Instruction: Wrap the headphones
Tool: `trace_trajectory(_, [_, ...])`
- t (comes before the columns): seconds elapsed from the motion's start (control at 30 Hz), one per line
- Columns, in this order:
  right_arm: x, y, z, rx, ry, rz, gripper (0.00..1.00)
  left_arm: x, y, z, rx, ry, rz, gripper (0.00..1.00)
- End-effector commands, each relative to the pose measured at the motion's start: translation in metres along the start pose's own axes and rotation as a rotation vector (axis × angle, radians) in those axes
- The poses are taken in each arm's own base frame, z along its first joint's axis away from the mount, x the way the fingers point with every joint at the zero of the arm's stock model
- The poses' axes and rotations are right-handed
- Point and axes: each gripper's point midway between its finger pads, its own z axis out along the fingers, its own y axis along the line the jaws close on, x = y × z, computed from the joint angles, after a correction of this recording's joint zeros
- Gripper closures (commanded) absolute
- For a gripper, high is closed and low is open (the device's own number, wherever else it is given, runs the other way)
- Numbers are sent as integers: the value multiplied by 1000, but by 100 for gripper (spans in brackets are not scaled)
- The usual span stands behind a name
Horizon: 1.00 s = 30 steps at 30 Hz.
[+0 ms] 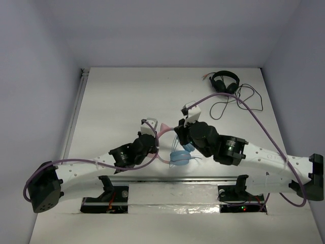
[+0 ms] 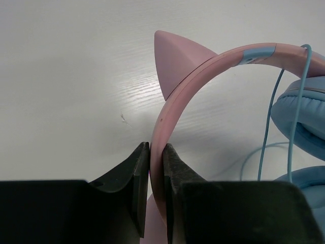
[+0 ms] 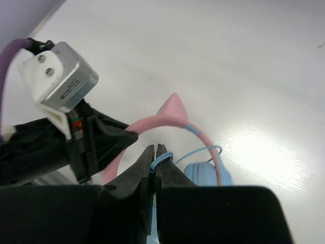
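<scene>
The headphones (image 1: 179, 157) sit at the table's near middle, with light blue ear cups (image 2: 300, 119) and a pink headband (image 2: 203, 66) bearing cat ears (image 3: 172, 108). My left gripper (image 2: 156, 152) is shut on the pink headband and holds it up on edge; it also shows in the top view (image 1: 150, 128). My right gripper (image 3: 155, 151) is shut on the thin light-blue cable (image 3: 161, 159), which loops over the headband (image 3: 213, 150) by the ear cup (image 3: 205, 175). From above, the right gripper (image 1: 184, 133) sits just right of the left one.
Smaller black headphones (image 1: 225, 81) with a loose black cable (image 1: 238, 104) lie at the table's far right. A metal rail (image 1: 76, 112) runs along the left edge. The arms' purple cables (image 1: 264, 127) arc over both sides.
</scene>
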Motion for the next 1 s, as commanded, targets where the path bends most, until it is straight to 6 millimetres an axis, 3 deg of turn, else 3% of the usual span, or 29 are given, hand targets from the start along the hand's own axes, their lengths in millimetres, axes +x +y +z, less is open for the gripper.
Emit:
trace_trajectory(0.0, [-14, -14, 10, 71, -56, -75, 100, -8, -26, -7, 103, -10, -19, 100])
trace_trajectory(0.37, [-6, -71, 25, 279, -78, -102, 100, -10, -30, -29, 189, 9, -16, 100])
trace_trajectory(0.53, [-23, -80, 38, 262, -121, -37, 100, 5, -56, -32, 324, 65, 18, 100])
trace_trajectory(0.73, [-43, -98, 50, 274, -164, 19, 100, 8, -87, -42, 483, 57, 36, 100])
trace_trajectory(0.83, [-55, -103, 49, 266, -188, 37, 100, 6, -88, -40, 482, 49, 35, 100])
trace_trajectory(0.97, [-74, -101, 42, 245, -228, 45, 100, 21, -84, -31, 445, 98, 60, 100])
